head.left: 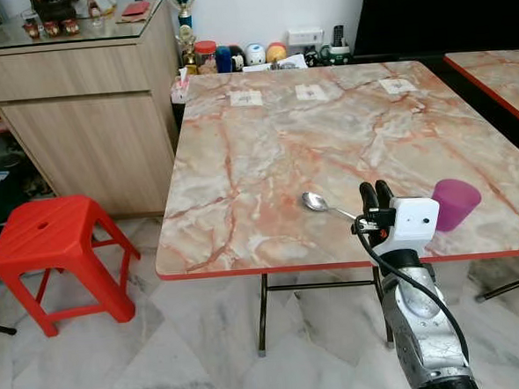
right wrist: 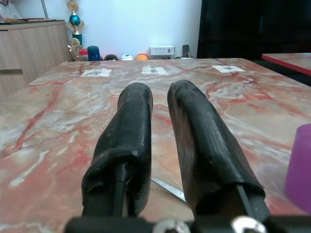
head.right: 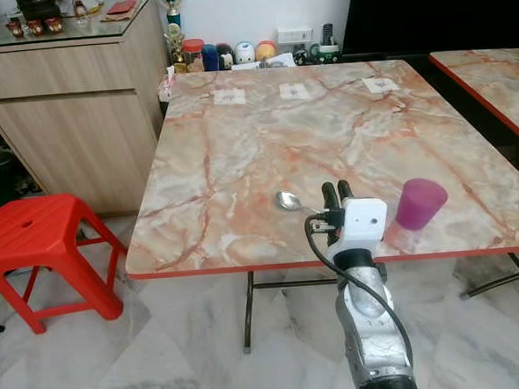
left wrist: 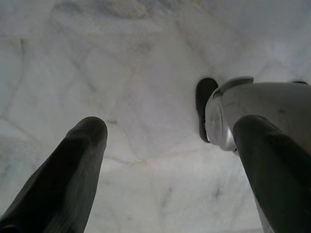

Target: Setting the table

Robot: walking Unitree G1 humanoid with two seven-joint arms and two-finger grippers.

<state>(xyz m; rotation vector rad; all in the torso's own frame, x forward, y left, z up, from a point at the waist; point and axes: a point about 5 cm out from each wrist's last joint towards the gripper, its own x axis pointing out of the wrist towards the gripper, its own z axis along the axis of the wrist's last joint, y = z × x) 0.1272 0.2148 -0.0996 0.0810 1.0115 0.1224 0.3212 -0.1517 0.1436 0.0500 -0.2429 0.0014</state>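
While my left gripper [left wrist: 165, 170] hangs spread over the floor, the table [head.left: 266, 150] carries the purple cup [head.left: 455, 203] near its front right corner, the spoon [head.left: 317, 202] just beside my right gripper [head.left: 376, 192], fingers nearly closed, empty, likely having placed it.

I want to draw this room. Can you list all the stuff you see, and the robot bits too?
Table: one, pink marble top, red edge, centre.
Second table: one, same marble, far right.
Spoon: one, silver, near table's front edge.
Cup: one, purple, upright, right of spoon.
Paper labels: three, white, along table's far side.
Stool: one, red, on floor left.
Cabinet: one, wooden, behind stool.
Right gripper: black fingers over spoon handle.
Left gripper: open, above floor.
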